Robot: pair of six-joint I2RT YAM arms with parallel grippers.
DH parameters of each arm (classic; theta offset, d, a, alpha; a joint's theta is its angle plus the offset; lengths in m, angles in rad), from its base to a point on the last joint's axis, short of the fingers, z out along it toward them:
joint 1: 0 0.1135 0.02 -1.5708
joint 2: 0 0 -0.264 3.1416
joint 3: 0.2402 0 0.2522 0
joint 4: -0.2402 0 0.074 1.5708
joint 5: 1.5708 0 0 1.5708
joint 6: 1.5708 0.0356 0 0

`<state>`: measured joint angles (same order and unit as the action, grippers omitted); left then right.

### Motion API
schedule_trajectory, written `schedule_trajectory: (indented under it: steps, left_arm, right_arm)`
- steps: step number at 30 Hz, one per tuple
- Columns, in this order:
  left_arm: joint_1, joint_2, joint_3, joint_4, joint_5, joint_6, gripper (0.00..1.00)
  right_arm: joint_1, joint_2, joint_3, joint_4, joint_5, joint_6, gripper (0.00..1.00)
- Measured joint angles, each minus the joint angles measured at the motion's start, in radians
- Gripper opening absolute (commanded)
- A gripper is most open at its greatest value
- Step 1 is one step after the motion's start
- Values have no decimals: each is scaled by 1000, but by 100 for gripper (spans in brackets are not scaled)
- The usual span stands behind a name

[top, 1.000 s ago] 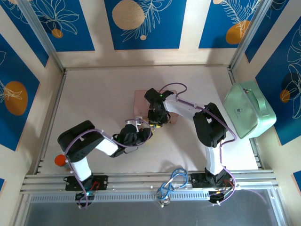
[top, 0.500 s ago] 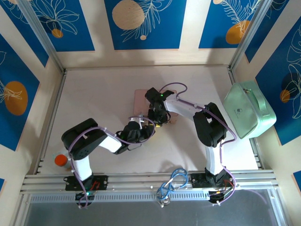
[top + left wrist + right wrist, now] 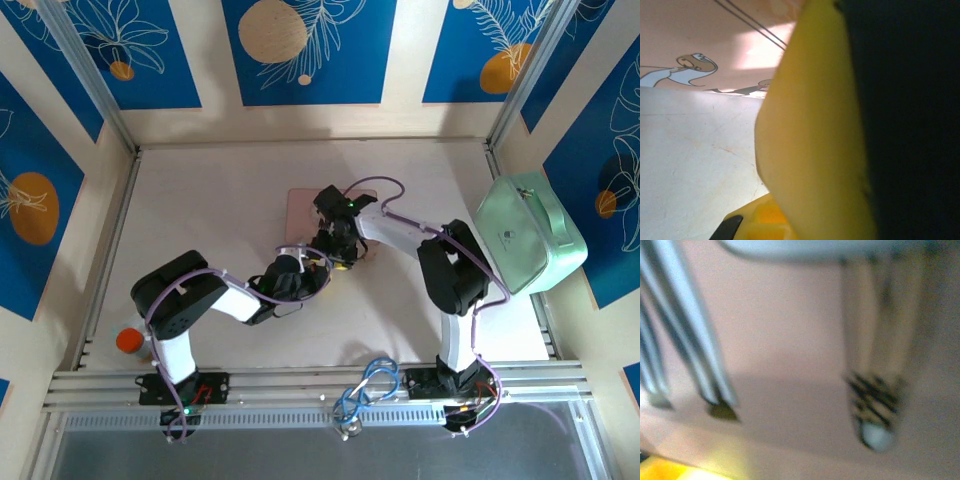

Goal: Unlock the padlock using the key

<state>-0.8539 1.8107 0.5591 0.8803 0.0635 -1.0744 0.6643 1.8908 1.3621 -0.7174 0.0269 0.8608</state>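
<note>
Both arms meet mid-table at the near edge of the pink tin box (image 3: 303, 212). The left gripper (image 3: 300, 272) comes in from the near-left and the right gripper (image 3: 338, 250) from the right. Tips are just beside each other, can't tell if they touch

Padlock: can't pick it out from above, the gripper heads cover that spot. Going by where the tips meet, I'd put it between them at the box's near edge. The right wrist view is badly blurred: thin silvery bars (image 3: 690, 325) on the left over pink, and a pale blue-grey band (image 3: 810, 247) across the top. Those are printed figures on the box, not the lock. Key not identifiable either

Jaws: can't tell for either arm. The left wrist view has one yellow finger (image 3: 810, 150) right up against the lens, box illustration behind it and bare table (image 3: 685, 165) below, no gap readable. On the right, no gap readable in the blur

Step, my read: not one I can settle from these views. Which arm, if either, has the lock or the key I can't say, and I can't tell if the shackle is open

Unlocking calls for:
- lock body held firm
- key lined up on the keyway axis and pushed fully home
- then a wrist roll with no side load

Small parts and tight clearance between the heads, so slow, small corrections
</note>
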Motion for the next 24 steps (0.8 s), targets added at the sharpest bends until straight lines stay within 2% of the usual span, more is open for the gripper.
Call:
schedule_trajectory:
  steps: [7,10,16,24]
  left_arm:
    - [-2,0,0,6,14,-21,0]
    - [-2,0,0,16,20,-28,0]
    - [7,0,-1,32,41,-58,0]
    - [13,-3,-2,28,57,-62,0]
  right_arm:
    - [2,-315,-385,332,41,118,67]
    - [23,-395,-488,469,87,135,65]
    - [29,-410,-572,630,119,135,61]
    - [19,-370,-523,615,141,124,60]
